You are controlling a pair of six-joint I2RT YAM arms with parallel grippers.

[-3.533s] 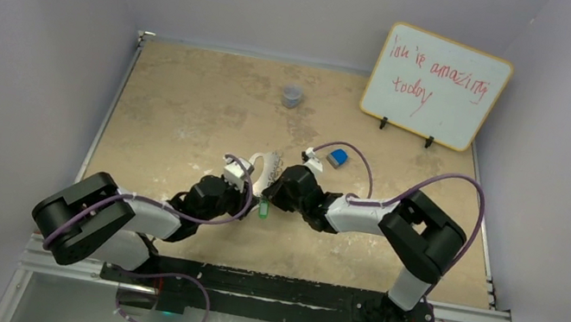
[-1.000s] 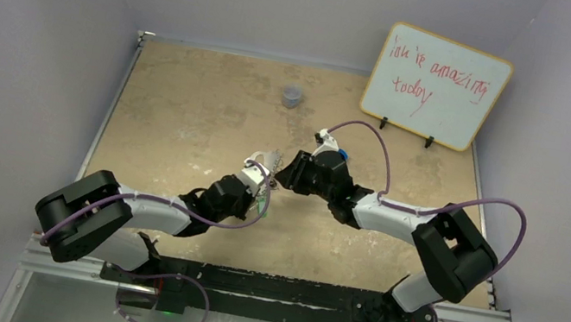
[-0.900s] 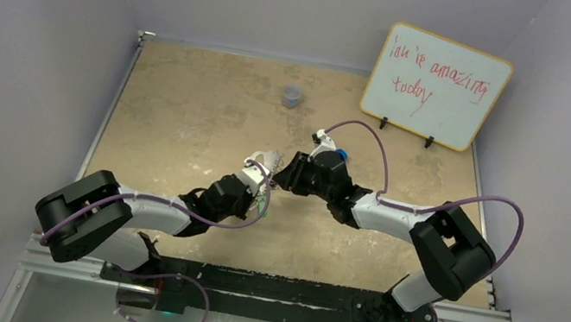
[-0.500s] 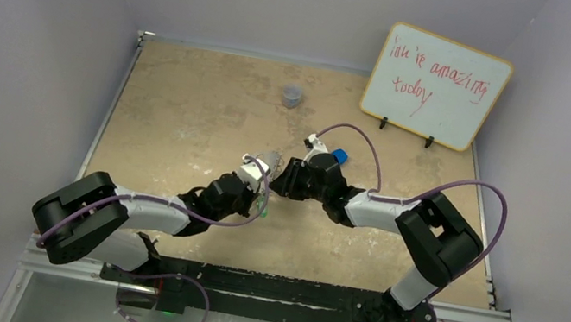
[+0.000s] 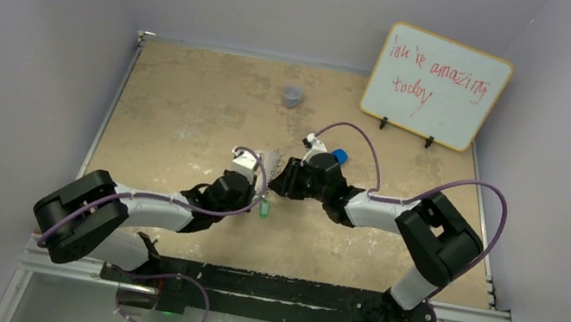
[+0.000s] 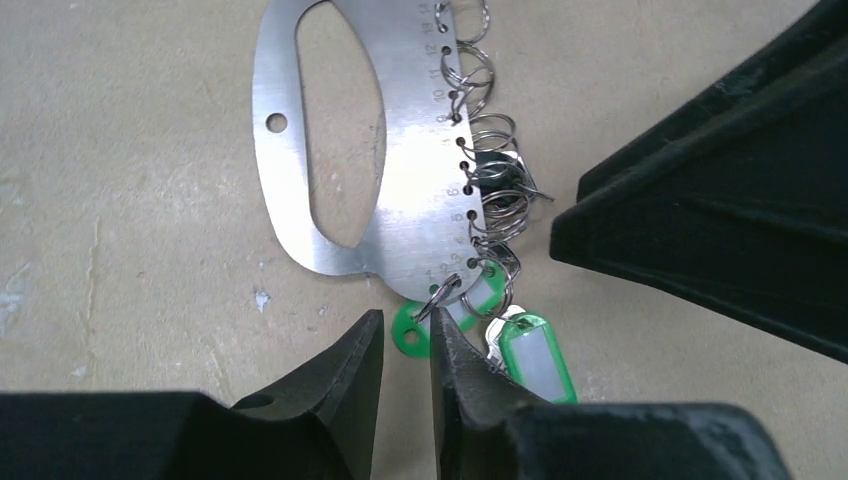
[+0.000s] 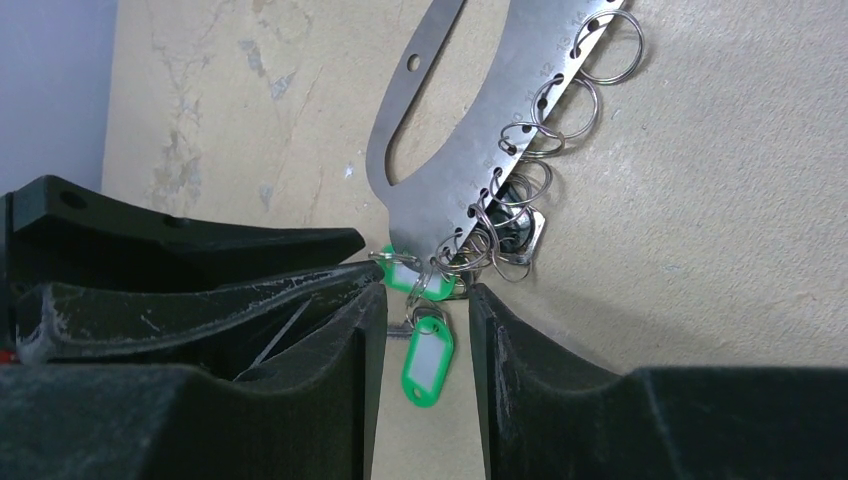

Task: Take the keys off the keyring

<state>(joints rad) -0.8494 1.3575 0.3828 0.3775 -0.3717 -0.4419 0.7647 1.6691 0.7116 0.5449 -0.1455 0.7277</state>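
The keyring (image 6: 330,150) is a flat silver metal plate with a row of small wire rings, lying on the tan table; it also shows in the top view (image 5: 269,158) and the right wrist view (image 7: 440,150). The keys hang at its lower end: green tags (image 6: 535,360) (image 7: 425,365) (image 5: 264,207) and a dark-headed one (image 6: 490,180). My left gripper (image 6: 400,335) (image 5: 259,185) is narrowly open, its tips at the round end of one green tag. My right gripper (image 7: 425,320) (image 5: 278,184) is open, held above the table beside the keyring's rings.
A small blue block (image 5: 339,155) lies just behind the right wrist. A small grey cup (image 5: 292,95) stands at the back centre. A whiteboard (image 5: 436,86) leans at the back right. The two grippers' fingers nearly touch each other.
My left gripper has shifted slightly back, and a green tag now shows below the grippers in the top view. The right arm has stayed close against the keyring.
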